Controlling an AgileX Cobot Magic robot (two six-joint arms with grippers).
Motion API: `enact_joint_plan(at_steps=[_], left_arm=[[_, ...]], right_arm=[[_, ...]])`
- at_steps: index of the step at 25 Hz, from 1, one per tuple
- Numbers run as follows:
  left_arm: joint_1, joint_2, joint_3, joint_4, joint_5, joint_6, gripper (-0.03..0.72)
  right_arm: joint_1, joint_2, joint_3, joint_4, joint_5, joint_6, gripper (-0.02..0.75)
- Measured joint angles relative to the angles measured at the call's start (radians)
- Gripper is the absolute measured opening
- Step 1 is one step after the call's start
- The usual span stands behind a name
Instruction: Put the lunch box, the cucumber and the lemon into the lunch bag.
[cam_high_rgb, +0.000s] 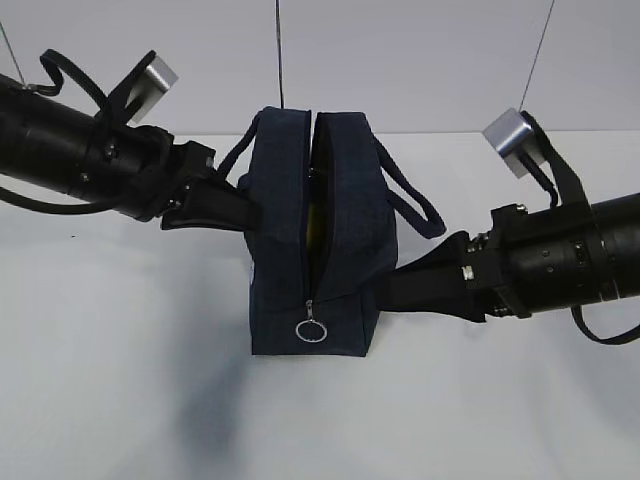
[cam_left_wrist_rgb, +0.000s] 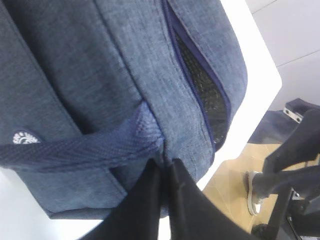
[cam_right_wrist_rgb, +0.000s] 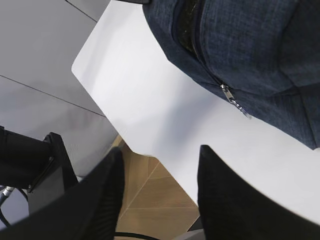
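Observation:
The navy lunch bag (cam_high_rgb: 340, 230) stands upright mid-table, its zipper open down to the ring pull (cam_high_rgb: 311, 330). A yellow sliver (cam_high_rgb: 313, 218) shows through the gap; I cannot tell what it is. The lunch box, cucumber and lemon are otherwise hidden or out of view. My left gripper (cam_high_rgb: 250, 213) presses the bag's left side; in the left wrist view it (cam_left_wrist_rgb: 164, 162) is shut on a fold of bag fabric (cam_left_wrist_rgb: 140, 65) at the base of a handle (cam_left_wrist_rgb: 85, 150). My right gripper (cam_high_rgb: 395, 287) sits low at the bag's right side; the right wrist view shows it (cam_right_wrist_rgb: 160, 155) open and empty, beside the bag (cam_right_wrist_rgb: 250, 45).
The white table (cam_high_rgb: 120, 380) carries nothing else in view. Its edge (cam_right_wrist_rgb: 125, 135) shows in the right wrist view with wooden floor (cam_right_wrist_rgb: 155, 200) below. A person's shoe (cam_left_wrist_rgb: 255, 192) stands beyond the table edge in the left wrist view.

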Motion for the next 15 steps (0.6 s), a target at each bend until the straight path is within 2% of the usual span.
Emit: enact_joint_plan(at_steps=[3,8,15], left_arm=[[0.000,0.000,0.000,0.000,0.010,0.000,-0.008],[0.000,0.000,0.000,0.000,0.013,0.000,-0.008],[0.000,0.000,0.000,0.002,0.015,0.000,-0.008]], right_arm=[[0.000,0.000,0.000,0.000,0.007,-0.065,0.361],[0.000,0.033,0.000,-0.009,0.080,-0.326,0.361],[0.000,0.140,0.000,-0.029,0.087,-0.382,0.361]])
